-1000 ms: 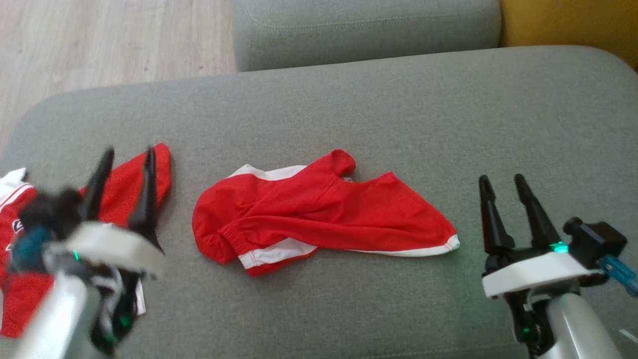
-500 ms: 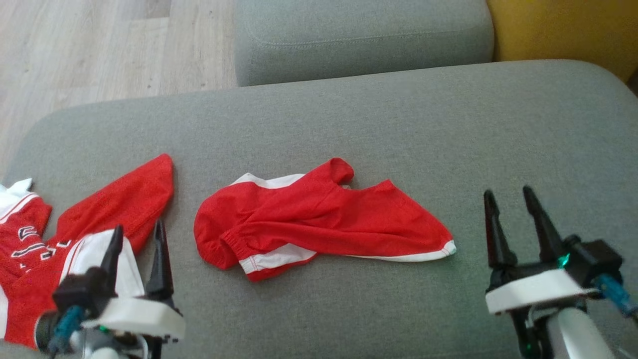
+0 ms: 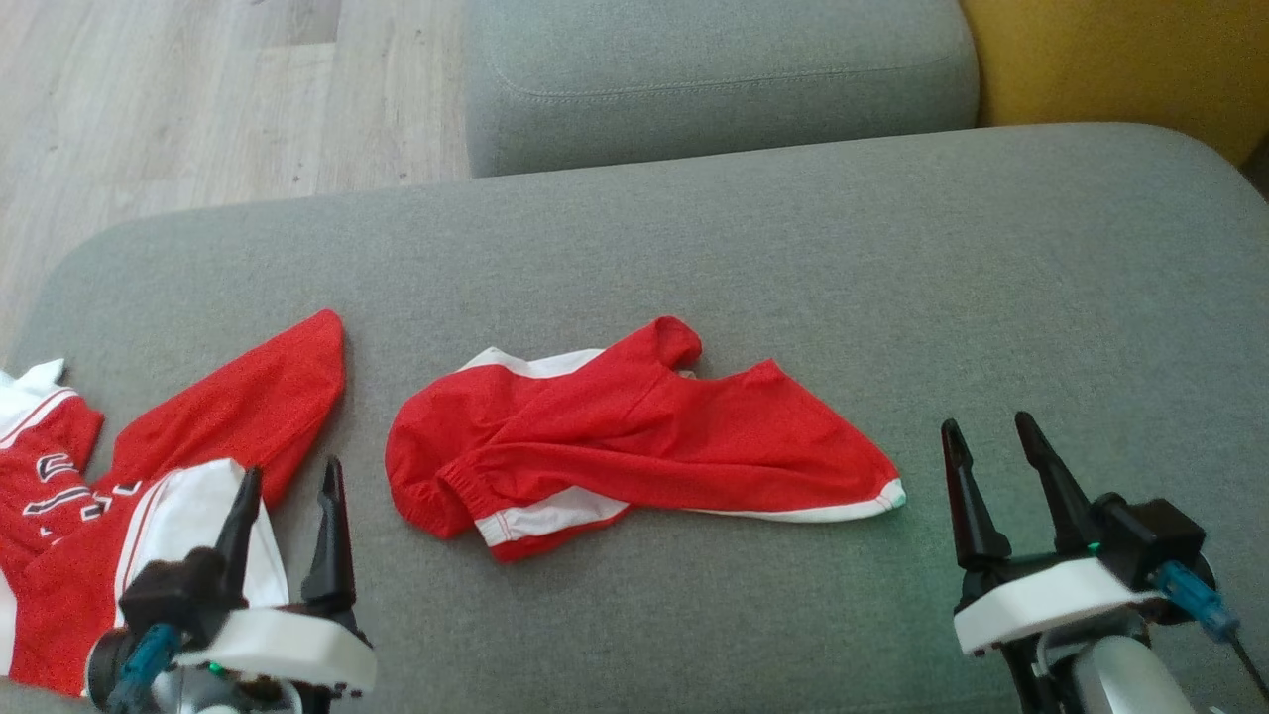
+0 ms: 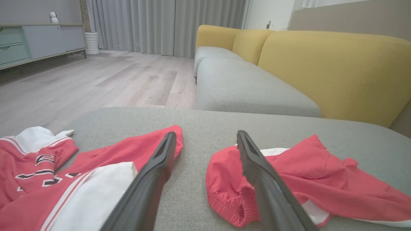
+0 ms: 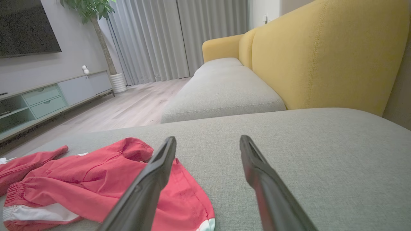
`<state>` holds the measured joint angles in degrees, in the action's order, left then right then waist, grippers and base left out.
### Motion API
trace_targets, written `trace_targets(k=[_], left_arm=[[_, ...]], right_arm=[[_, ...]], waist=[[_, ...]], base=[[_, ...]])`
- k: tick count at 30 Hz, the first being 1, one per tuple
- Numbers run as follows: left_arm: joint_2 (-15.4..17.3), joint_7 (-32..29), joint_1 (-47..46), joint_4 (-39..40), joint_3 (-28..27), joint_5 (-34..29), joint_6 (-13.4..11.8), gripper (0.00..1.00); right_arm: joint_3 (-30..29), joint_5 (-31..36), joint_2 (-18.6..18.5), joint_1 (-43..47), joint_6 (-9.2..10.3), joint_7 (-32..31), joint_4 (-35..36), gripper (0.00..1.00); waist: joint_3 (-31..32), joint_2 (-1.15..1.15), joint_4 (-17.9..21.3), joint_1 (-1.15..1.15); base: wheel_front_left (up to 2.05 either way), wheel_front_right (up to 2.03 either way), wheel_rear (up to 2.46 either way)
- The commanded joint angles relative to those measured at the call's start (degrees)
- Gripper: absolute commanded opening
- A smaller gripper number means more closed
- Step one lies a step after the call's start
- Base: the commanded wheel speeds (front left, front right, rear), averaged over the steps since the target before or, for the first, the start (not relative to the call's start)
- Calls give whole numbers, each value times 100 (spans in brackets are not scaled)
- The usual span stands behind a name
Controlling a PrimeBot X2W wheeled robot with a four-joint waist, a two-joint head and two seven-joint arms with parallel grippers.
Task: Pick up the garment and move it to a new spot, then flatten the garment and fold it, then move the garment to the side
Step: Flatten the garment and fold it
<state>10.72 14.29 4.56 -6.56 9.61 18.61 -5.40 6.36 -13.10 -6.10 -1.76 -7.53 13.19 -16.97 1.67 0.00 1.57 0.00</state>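
A crumpled red garment with white trim, a pair of shorts, lies in the middle of the grey sofa cushion. In the wrist views the shorts lie low in the picture. A second red and white garment, a jersey with lettering, is spread at the cushion's left end. My left gripper hovers open at the near left, its fingers over the jersey's white panel, holding nothing. My right gripper stands open and empty just right of the shorts' hem. Both wrist views show wide empty jaws.
Behind this cushion sits another grey seat cushion, with a yellow backrest at the far right. Wooden floor lies beyond the cushion's left edge. A low cabinet stands across the room.
My left gripper has drawn back from over the jersey toward the near edge, still open. The right gripper has sunk slightly. The head camera has shifted a little; both garments lie as before.
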Motion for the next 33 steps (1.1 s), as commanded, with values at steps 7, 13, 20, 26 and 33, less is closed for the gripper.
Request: trace_targets(k=[7, 13, 20, 26, 33], left_arm=[[-23, -186, -356, -313, -77, 285, 604, 100], [156, -1723, -490, -223, 420, 981, 1141, 100], [260, -2635, -825, -161, 910, 1632, 1264, 100], [225, -2756, -1117, -411, 1117, 1885, 1279, 100], [255, -2739, -1314, -514, 1349, 2123, 1286, 100]], right_arm=[[162, -101, -146, -326, 4, -435, -53, 100], [535, -419, -399, -523, 4, -1699, -305, 100], [640, -635, -495, -874, 4, -2447, -583, 100], [766, -722, -456, -1115, 4, -2677, -956, 100], [881, -836, -408, -1267, 4, -2609, -1234, 100]], waist=[[-20, 0, -92, 0], [-136, 0, -217, 0], [-526, 0, -306, 0], [-709, 0, -333, 0], [-811, 0, -342, 0]], base=[[0, 0, 0], [0, 0, 0], [0, 0, 0], [0, 0, 0], [0, 0, 0]])
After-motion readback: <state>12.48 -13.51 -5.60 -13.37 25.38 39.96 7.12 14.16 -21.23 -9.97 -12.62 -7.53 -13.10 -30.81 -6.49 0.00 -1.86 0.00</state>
